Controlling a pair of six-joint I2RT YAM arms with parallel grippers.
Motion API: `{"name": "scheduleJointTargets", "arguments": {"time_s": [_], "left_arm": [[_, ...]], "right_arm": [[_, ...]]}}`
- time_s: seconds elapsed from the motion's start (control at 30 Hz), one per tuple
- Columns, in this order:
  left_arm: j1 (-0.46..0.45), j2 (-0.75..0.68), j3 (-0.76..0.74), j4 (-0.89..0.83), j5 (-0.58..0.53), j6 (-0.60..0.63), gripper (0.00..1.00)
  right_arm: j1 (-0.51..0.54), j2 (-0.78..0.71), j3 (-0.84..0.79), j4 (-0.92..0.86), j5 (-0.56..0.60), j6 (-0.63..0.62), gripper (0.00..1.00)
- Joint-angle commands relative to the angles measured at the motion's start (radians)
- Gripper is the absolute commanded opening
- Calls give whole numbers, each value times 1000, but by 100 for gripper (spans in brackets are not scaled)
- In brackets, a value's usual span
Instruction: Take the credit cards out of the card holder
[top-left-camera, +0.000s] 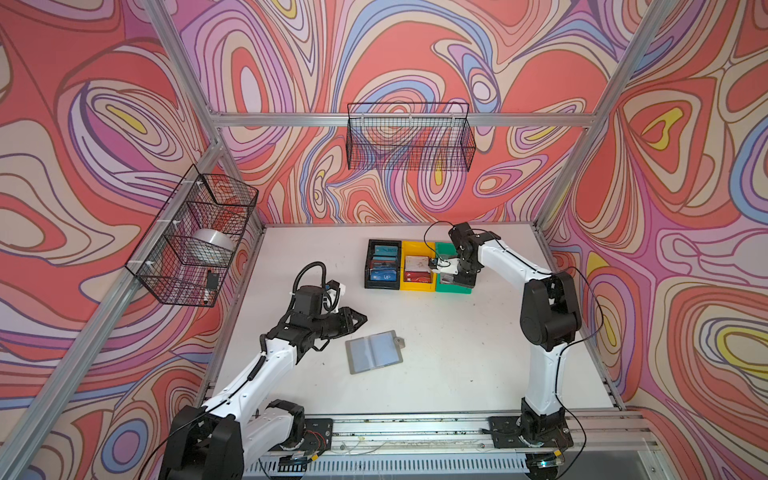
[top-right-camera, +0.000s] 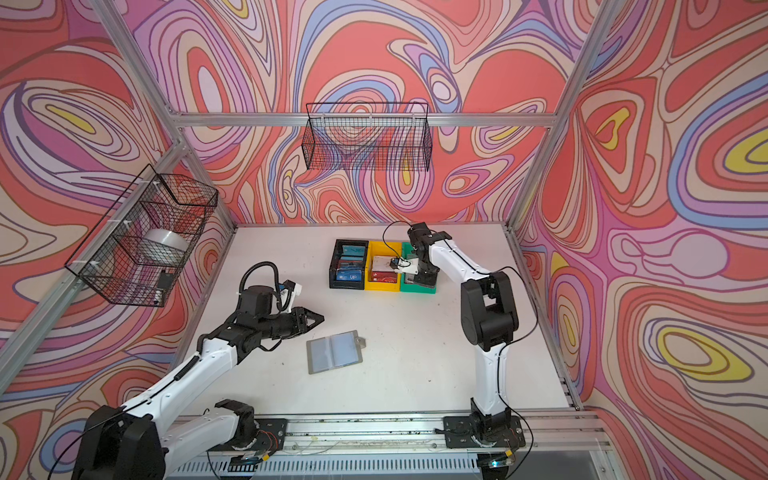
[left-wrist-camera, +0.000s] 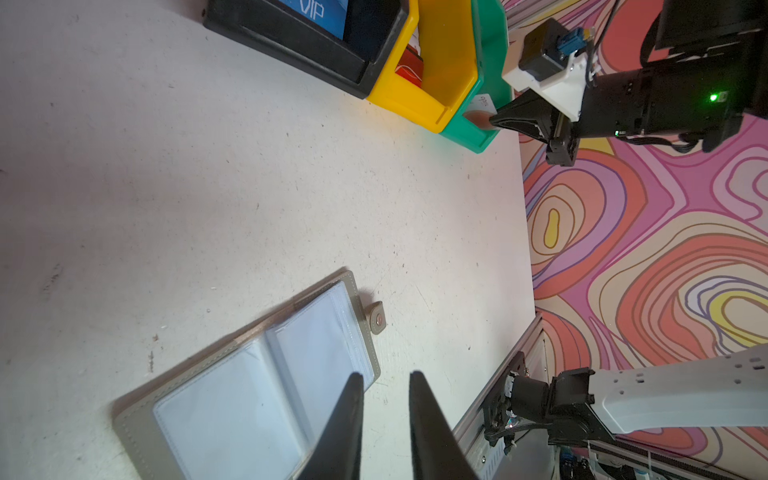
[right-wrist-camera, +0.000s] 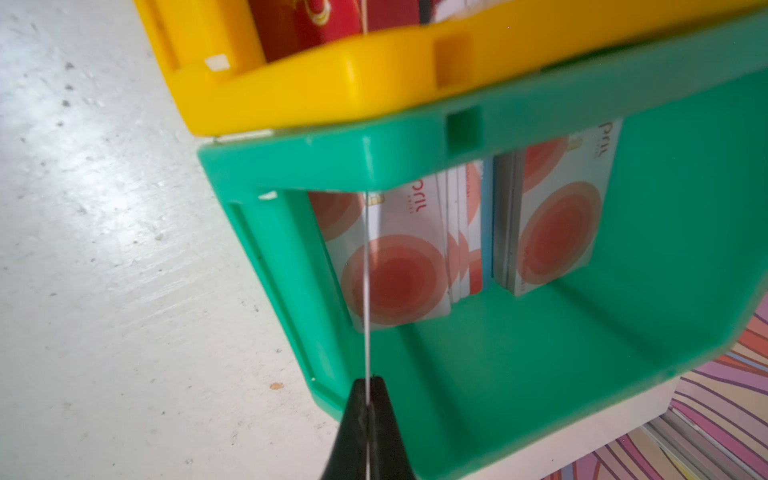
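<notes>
Three plastic bins stand side by side, touching, at the far side of the white table (top-left-camera: 457, 365): a black bin (top-left-camera: 368, 266) with blue cards (top-left-camera: 384, 275), a yellow bin (top-left-camera: 417, 286) with a dark red card (top-left-camera: 417, 276), and a green bin (top-left-camera: 444, 248). The right gripper (right-wrist-camera: 368, 382) hangs over the green bin's near end, its fingers pressed together on a thin pale credit card (right-wrist-camera: 368, 291), seen edge-on in the right wrist view. More pale cards with big red circles (right-wrist-camera: 399, 274) sit in two stacks inside the green bin. The flat grey bifold card holder (top-left-camera: 374, 352) lies open on the table, well apart from the bins, clear pockets facing up, its small rounded snap tab (top-left-camera: 400, 341) on the right edge. The left gripper (top-left-camera: 361, 319) hovers near the holder's far left corner, fingers a narrow gap apart, gripping nothing.
</notes>
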Motion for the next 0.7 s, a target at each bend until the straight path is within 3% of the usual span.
{"name": "scheduleJointTargets", "arguments": {"time_s": [0.0, 0.37, 0.67], "left_arm": [[4, 11, -12, 33, 16, -7, 24], [4, 27, -2, 29, 26, -1, 24], [4, 19, -1, 23, 22, -2, 24]], "right_arm": [[2, -53, -34, 6, 5, -10, 0], [2, -11, -13, 35, 34, 2, 2], [4, 8, 11, 1, -12, 7, 0]]}}
